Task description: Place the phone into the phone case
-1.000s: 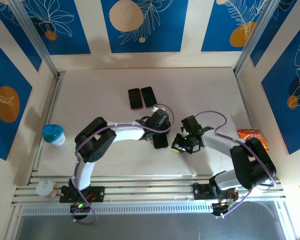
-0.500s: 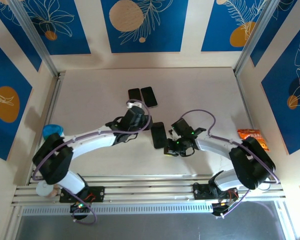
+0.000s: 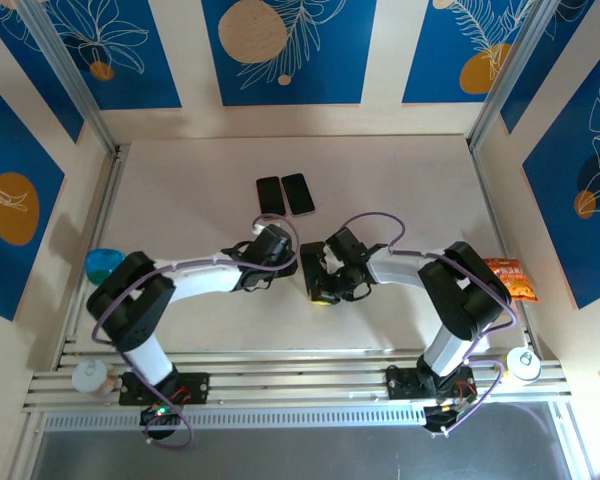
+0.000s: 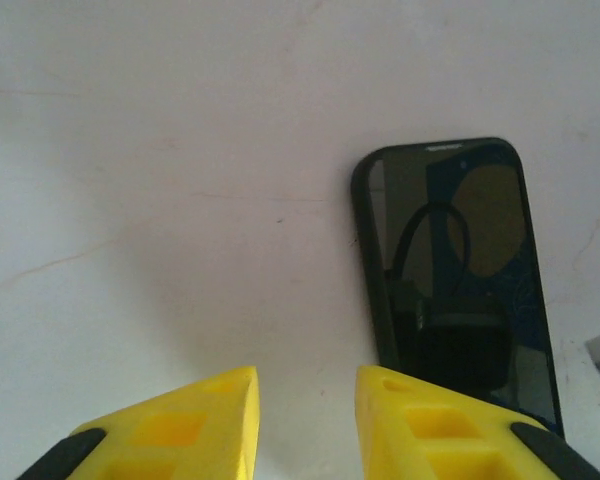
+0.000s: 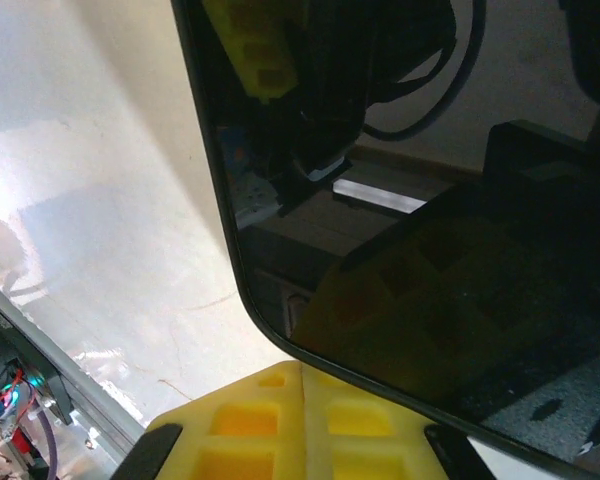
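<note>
A black phone [image 3: 313, 262] lies screen up at the table's middle. The thick dark rim around it [image 4: 364, 250] looks like the phone case. My left gripper [image 3: 286, 262] is just left of the phone, open a little, with bare table between its yellow fingers [image 4: 400, 415]. In the left wrist view the left gripper [image 4: 305, 405] sits short of the phone [image 4: 460, 270], not touching it. My right gripper [image 3: 326, 292] is at the phone's near end. Its fingers are shut together [image 5: 302, 405] right against the edge of the phone [image 5: 430, 200], with nothing held.
Two more dark phone-shaped slabs [image 3: 270, 195] [image 3: 298, 192] lie side by side behind. A blue-lidded cup [image 3: 105, 266] stands at the left, an orange snack packet [image 3: 507, 276] at the right. A metal rail [image 3: 280, 375] runs along the near edge.
My left gripper has drawn back from over the phone to its left side. My right gripper has moved left up to the phone's near end. The phone has shifted slightly away and left.
</note>
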`<state>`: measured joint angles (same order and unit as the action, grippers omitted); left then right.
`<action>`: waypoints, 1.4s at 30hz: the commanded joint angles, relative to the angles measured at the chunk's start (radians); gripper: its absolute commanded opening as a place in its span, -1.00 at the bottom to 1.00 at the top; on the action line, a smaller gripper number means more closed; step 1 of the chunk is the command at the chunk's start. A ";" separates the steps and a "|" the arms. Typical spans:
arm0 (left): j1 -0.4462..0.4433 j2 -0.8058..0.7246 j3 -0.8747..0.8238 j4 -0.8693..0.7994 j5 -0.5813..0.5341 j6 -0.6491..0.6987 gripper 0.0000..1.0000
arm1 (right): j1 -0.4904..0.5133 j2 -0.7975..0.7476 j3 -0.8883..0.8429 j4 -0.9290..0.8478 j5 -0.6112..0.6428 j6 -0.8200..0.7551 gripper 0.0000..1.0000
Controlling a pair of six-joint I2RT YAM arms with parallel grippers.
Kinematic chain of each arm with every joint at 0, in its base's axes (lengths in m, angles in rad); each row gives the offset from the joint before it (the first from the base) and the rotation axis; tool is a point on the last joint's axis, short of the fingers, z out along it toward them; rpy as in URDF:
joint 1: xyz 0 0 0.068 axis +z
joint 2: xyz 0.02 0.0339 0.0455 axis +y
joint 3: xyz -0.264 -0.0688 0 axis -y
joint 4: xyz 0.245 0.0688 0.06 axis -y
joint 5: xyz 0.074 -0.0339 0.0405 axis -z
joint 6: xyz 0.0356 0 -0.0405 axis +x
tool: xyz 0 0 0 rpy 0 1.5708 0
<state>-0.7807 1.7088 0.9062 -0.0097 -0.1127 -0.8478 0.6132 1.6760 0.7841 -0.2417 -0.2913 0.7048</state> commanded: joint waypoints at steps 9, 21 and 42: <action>0.003 0.234 0.226 0.040 0.121 0.009 -0.36 | -0.106 0.030 0.025 0.010 -0.033 -0.060 -1.00; 0.008 0.412 0.494 -0.017 0.129 0.057 -0.36 | -0.214 0.083 0.100 0.012 -0.027 -0.086 -1.00; 0.138 0.253 0.430 -0.008 0.113 0.061 -0.35 | -0.352 0.293 0.404 -0.047 0.000 -0.177 -1.00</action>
<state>-0.6571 2.0525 1.3796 -0.0216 -0.0002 -0.8021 0.2722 1.9404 1.1370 -0.2638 -0.2947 0.5621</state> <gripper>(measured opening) 0.324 0.042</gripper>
